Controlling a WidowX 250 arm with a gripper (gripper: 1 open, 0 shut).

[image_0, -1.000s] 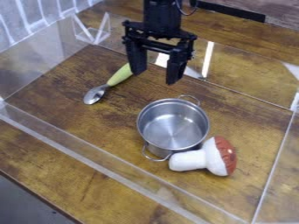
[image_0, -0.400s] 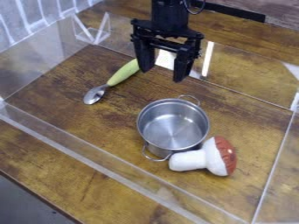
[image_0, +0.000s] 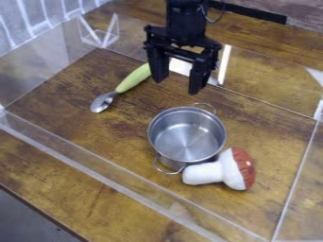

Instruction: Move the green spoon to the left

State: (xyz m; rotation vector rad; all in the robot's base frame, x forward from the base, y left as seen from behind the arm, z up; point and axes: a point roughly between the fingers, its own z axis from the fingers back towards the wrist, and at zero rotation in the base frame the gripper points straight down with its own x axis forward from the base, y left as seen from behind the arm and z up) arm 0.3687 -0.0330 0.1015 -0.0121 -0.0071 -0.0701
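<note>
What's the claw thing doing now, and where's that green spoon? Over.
Gripper open, empty, just right of the green spoon. Spoon flat on table. Pot nearby, not blocking.

Wooden tabletop behind clear walls

A robotics lab test cell: a wooden tabletop fenced by clear acrylic walls, with a black robot arm at the top centre and toy kitchen props laid out below.
</note>
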